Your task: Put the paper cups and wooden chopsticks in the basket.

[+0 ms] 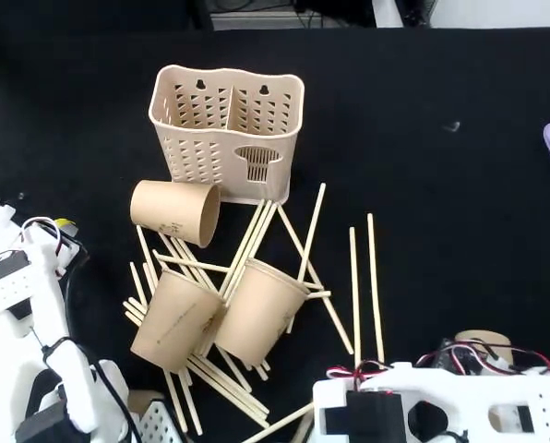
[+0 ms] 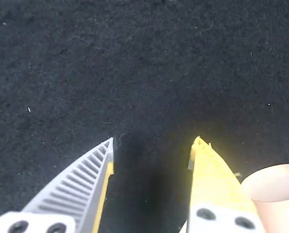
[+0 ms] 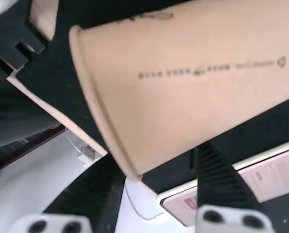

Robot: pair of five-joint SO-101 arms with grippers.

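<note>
Paper cups [image 1: 175, 212] lie tipped among wooden chopsticks [image 1: 353, 277] just below the basket [image 1: 224, 152]. Right gripper [image 3: 156, 162], fingers spread, has one cup [image 3: 183, 73] across its tips (contact unclear); I'd close gently at mid-wall. Left gripper [image 2: 152, 145] hangs spread over bare cloth [image 2: 135, 58].

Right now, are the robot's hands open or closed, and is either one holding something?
Left gripper: open, holding nothing.
Right gripper: open; a paper cup lies just past its tips and does not look gripped.
</note>
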